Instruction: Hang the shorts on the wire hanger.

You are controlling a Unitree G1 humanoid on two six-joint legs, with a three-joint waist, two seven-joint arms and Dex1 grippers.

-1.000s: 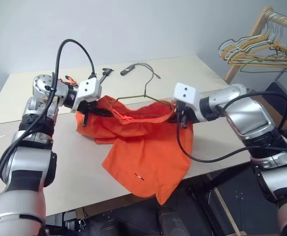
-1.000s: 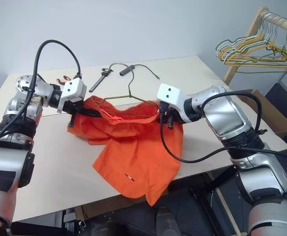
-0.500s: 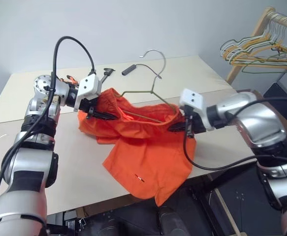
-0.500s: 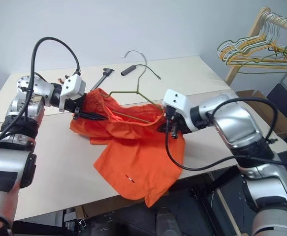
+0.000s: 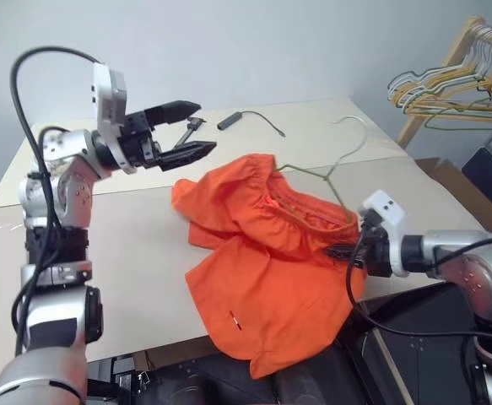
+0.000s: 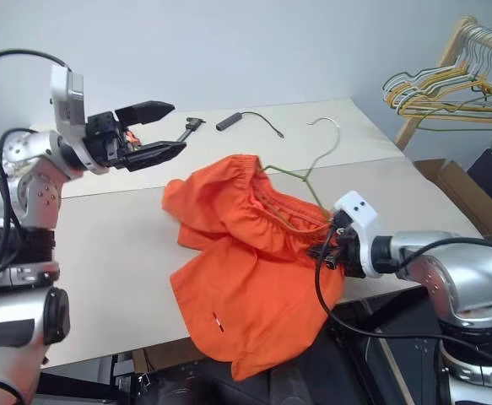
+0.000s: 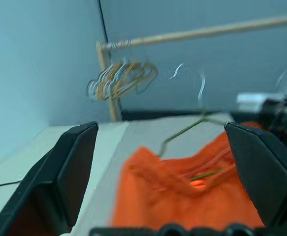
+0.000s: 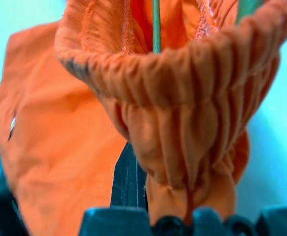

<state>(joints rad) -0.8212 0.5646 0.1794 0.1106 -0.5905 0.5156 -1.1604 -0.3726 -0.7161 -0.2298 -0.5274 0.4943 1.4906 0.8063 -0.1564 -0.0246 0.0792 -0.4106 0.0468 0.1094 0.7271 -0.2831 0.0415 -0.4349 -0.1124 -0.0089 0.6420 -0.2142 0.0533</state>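
Head views: the left gripper (image 5: 181, 129) hangs in the air with its fingers spread wide and nothing between them, the shorts (image 5: 267, 253) lying on the table (image 5: 127, 253) below and beyond its tips. The right gripper (image 6: 326, 251) is pressed together on the waistband. The wire hanger (image 6: 306, 173) rises out of the shorts just beyond it.

Left wrist view: the fingers (image 7: 67, 172) stand apart; shorts and hanger lie ahead.

Right wrist view: the gathered waistband sits bunched over the fingers.

Hanger bunch (image 5: 448, 84) on wooden rack (image 5: 435, 84); perhaps tools (image 5: 229, 121) on table (image 5: 144, 278).
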